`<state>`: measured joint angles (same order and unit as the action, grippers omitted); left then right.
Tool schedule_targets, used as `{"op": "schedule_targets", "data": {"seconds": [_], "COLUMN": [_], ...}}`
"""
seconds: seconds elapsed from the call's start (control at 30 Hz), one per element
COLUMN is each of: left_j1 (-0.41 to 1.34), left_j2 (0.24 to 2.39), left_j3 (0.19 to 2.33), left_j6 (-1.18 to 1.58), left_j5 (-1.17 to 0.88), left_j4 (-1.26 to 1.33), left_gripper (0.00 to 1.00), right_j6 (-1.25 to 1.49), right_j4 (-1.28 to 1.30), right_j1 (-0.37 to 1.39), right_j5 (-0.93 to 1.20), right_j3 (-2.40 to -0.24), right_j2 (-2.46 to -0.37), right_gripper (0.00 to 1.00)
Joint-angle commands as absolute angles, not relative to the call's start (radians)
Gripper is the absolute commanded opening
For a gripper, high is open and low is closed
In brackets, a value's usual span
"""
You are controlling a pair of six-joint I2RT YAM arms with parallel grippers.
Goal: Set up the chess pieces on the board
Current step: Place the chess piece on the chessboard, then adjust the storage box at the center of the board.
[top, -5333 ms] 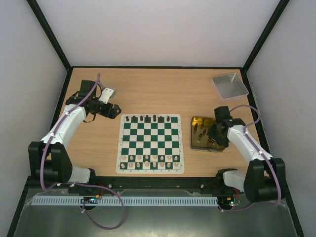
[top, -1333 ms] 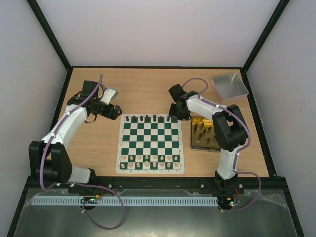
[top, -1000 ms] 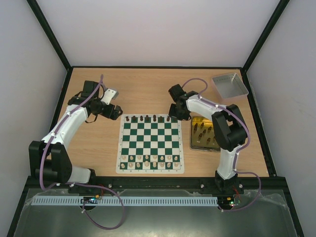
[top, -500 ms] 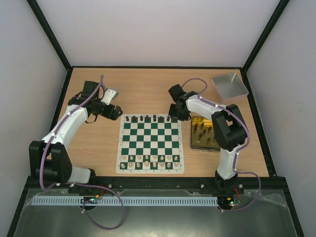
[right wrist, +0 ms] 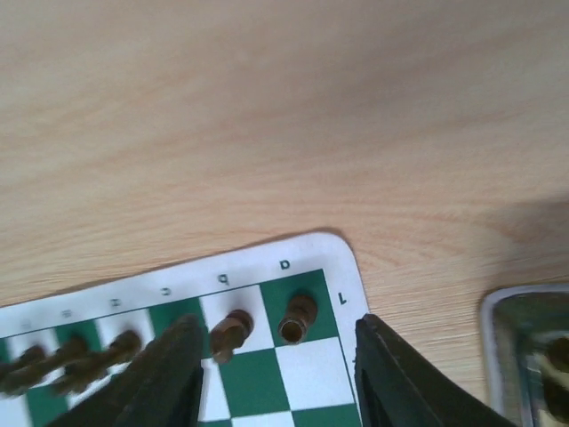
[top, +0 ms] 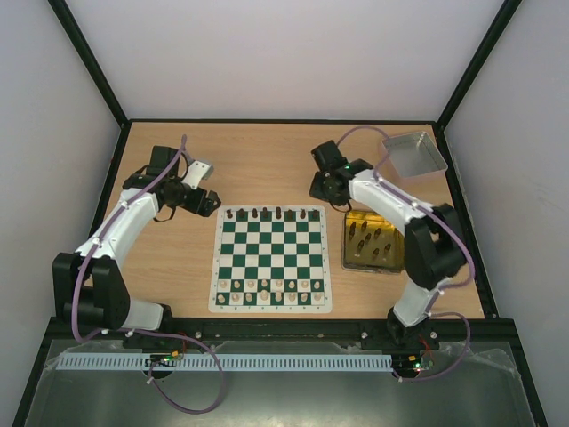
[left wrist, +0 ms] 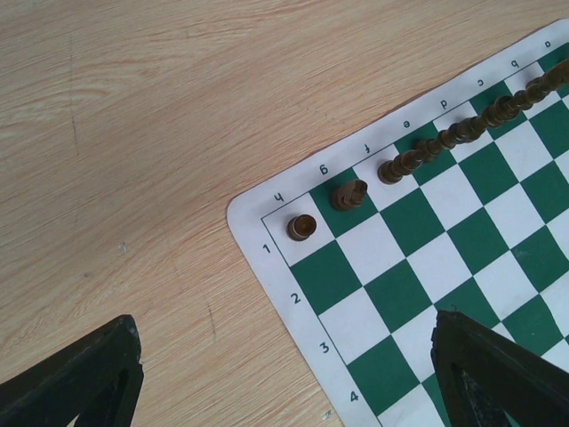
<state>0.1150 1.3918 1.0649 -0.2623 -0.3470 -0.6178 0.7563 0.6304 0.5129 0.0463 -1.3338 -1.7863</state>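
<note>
The green and white board (top: 271,253) lies mid-table. Several dark chess pieces (top: 267,213) stand along its far row. More dark pieces lie in the gold tin (top: 369,260). My right gripper (top: 325,189) is open and empty, just beyond the board's far right corner. In the right wrist view (right wrist: 280,378) a dark rook (right wrist: 298,318) stands free on the corner square, a second dark piece (right wrist: 229,331) beside it. My left gripper (top: 206,201) is open and empty off the far left corner. Its wrist view (left wrist: 284,391) shows a rook (left wrist: 302,227) and a knight (left wrist: 348,193).
Pale cream pieces (top: 271,289) fill the board's near rows. A grey tray (top: 413,153) sits at the far right of the table. The gold tin lies right of the board. Black frame posts rise at the table's far corners.
My right arm went from the gold tin to the board's far right corner, then in the last half second drew back from it with its jaws open. The left arm has not moved.
</note>
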Motion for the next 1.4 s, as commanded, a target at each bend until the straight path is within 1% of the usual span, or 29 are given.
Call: {"op": "schedule_targets", "data": {"seconds": [0.0, 0.2, 0.3, 0.47, 0.6, 0.73, 0.8, 0.9, 0.97, 1.03, 1.1, 1.23, 1.3, 1.37], "left_j1": [0.123, 0.123, 0.123, 0.126, 0.126, 0.132, 0.132, 0.137, 0.143, 0.156, 0.187, 0.307, 0.398, 0.477], "left_j2": [1.413, 1.443, 1.451, 1.458, 1.439, 1.43, 1.425, 1.398, 1.356, 1.314, 1.299, 1.339, 1.396, 1.481], "left_j3": [1.06, 1.044, 1.041, 1.072, 1.096, 1.104, 1.096, 1.078, 1.053, 1.034, 1.031, 1.063, 1.11, 1.185], "left_j6": [-0.273, -0.271, -0.271, -0.3, -0.326, -0.324, -0.318, -0.308, -0.312, -0.328, -0.344, -0.356, -0.363, -0.381], "left_j5": [-0.33, -0.273, -0.246, -0.175, -0.136, -0.15, -0.167, -0.177, -0.176, -0.175, -0.156, -0.048, 0.04, 0.079], "left_j4": [-0.622, -0.604, -0.599, -0.641, -0.694, -0.734, -0.736, -0.734, -0.715, -0.715, -0.727, -0.723, -0.719, -0.728], "left_gripper": [0.89, 0.92, 0.92, 0.91, 0.91, 0.92, 0.92, 0.93, 0.94, 0.99, 0.99, 0.99, 0.96, 0.94], "right_j6": [0.781, 0.774, 0.756, 0.731, 0.759, 0.784, 0.794, 0.804, 0.807, 0.815, 0.838, 0.892, 0.911, 0.923], "right_j4": [0.637, 0.632, 0.642, 0.715, 0.734, 0.785, 0.809, 0.818, 0.826, 0.831, 0.803, 0.666, 0.591, 0.516], "right_j1": [0.483, 0.452, 0.452, 0.451, 0.449, 0.449, 0.449, 0.45, 0.449, 0.449, 0.449, 0.449, 0.449, 0.449], "right_j5": [-0.036, 0.025, 0.048, 0.04, 0.119, 0.039, 0.02, 0.049, 0.012, -0.008, 0.039, 0.15, 0.179, 0.214], "right_j3": [-1.299, -1.108, -1.039, -1.008, -0.996, -0.981, -0.981, -0.978, -0.979, -0.974, -0.945, -0.821, -0.751, -0.699], "right_j2": [-1.601, -1.372, -1.275, -1.141, -1.003, -0.89, -0.852, -0.801, -0.774, -0.76, -0.751, -0.752, -0.77, -0.802], "right_gripper": [0.47, 0.47, 0.47, 0.47, 0.47, 0.48, 0.48, 0.48, 0.48, 0.48, 0.48, 0.48, 0.48, 0.48]}}
